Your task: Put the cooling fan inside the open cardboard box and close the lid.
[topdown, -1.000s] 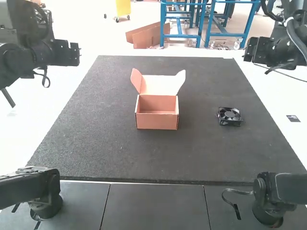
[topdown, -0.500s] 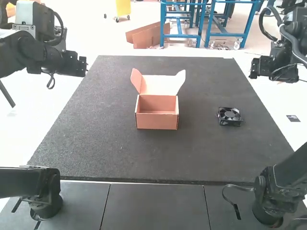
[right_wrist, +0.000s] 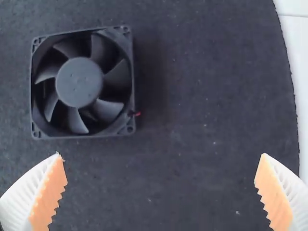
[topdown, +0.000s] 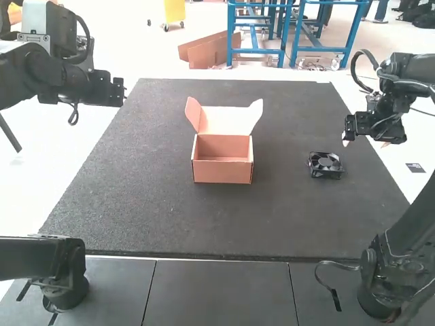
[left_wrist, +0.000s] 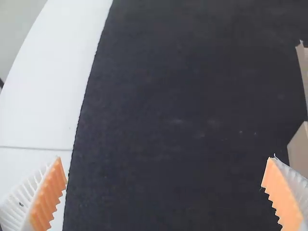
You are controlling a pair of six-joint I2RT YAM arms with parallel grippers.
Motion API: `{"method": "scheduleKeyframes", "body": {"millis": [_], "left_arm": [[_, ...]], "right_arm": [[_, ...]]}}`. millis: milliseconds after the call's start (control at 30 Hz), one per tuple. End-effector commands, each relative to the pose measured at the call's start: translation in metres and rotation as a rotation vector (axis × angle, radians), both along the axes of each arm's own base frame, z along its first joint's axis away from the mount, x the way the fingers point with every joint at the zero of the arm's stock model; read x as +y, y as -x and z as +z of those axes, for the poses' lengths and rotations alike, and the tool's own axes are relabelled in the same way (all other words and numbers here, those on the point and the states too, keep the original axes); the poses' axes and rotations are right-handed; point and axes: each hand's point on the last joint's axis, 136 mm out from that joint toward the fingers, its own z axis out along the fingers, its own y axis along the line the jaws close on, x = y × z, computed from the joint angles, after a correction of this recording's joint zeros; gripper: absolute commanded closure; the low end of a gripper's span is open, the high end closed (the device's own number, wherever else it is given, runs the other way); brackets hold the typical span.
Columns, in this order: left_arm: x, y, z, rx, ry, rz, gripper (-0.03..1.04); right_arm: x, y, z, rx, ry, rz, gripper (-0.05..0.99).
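Observation:
A small black square cooling fan (topdown: pixel 325 165) lies flat on the black mat (topdown: pixel 136 183), right of the middle. In the right wrist view the fan (right_wrist: pixel 82 82) shows from above, blades up. My right gripper (right_wrist: pixel 159 192) hangs open above the mat just beside the fan; in the high view the right gripper (topdown: pixel 367 132) is up and to the fan's right. The open cardboard box (topdown: pixel 223 157) stands at the mat's centre, its lid (topdown: pixel 228 117) raised at the back. My left gripper (left_wrist: pixel 161 197) is open over the mat's left edge, far from the box.
White table surface (topdown: pixel 61 156) borders the mat on both sides. A corner of the cardboard box (left_wrist: pixel 301 96) shows at the side of the left wrist view. A small black tag (topdown: pixel 415 168) lies on the white surface at the right.
The right arm has come down and inward from the far right toward the fan. The left arm shifted slightly at first, then stayed put. Box and fan have not moved.

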Motion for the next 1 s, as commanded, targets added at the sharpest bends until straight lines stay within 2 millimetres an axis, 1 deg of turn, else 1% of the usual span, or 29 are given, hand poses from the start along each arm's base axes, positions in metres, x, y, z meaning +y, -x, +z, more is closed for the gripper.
{"method": "scheduleKeyframes", "body": {"millis": [0,200,433,600,733,967], "left_arm": [[-0.005,-0.003,0.007,-0.021,0.031,-0.006,0.05],[-0.004,-0.004,0.008,-0.026,0.033,-0.002,0.05],[-0.003,-0.004,0.008,-0.028,0.033,0.001,0.05],[-0.004,-0.004,0.008,-0.028,0.035,0.001,0.05],[-0.004,-0.005,0.008,-0.028,0.035,0.001,0.05],[-0.004,-0.005,0.007,-0.025,0.036,0.001,0.05]], "right_arm": [[-0.004,-0.003,-0.007,0.002,0.0,0.0,0.04],[-0.004,-0.012,-0.027,0.026,-0.008,-0.008,0.04],[-0.009,-0.025,-0.046,0.029,0.004,-0.023,0.04],[-0.011,-0.032,-0.055,0.04,0.003,-0.036,0.04],[-0.017,-0.038,-0.06,0.035,0.017,-0.053,0.04],[-0.02,-0.048,-0.067,0.022,0.026,-0.06,0.04]]}}
